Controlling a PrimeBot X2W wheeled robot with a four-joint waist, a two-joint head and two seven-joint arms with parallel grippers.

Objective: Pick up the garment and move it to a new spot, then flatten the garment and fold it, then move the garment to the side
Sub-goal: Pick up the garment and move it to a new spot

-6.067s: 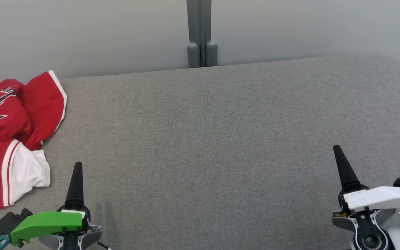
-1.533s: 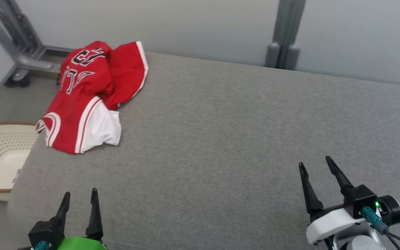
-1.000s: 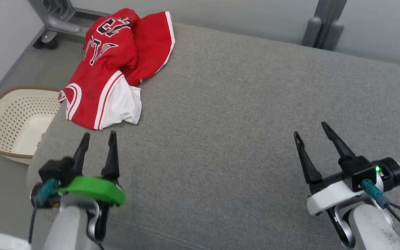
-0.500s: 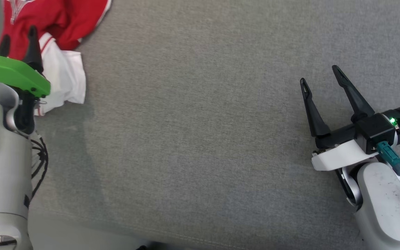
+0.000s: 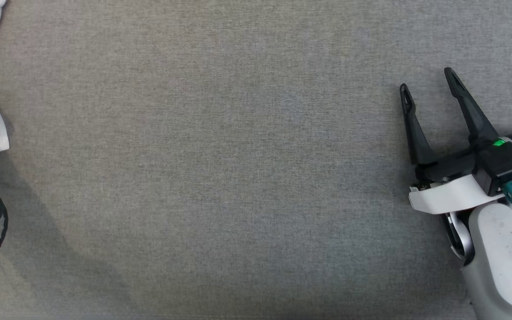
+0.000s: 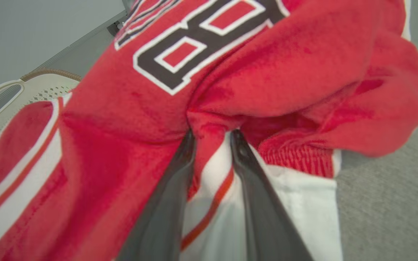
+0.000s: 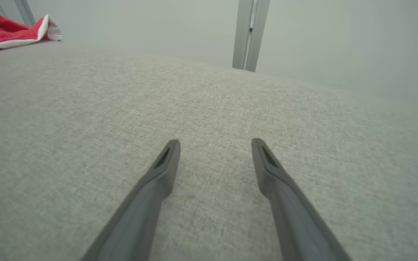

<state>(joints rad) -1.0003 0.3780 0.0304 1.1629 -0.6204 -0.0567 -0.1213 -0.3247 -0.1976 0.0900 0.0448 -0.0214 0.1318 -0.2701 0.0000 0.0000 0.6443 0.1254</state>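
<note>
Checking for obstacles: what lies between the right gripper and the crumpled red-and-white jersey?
Nothing but bare grey woven cushion; the right wrist view shows it running from the right gripper to the red-and-white jersey.

Seemingly a bare test room: grey upholstered surface [image 5: 238,178], pale partition walls [image 7: 339,36] joined by a metal post [image 7: 247,34], and a cream perforated laundry basket [image 6: 31,87]
</note>
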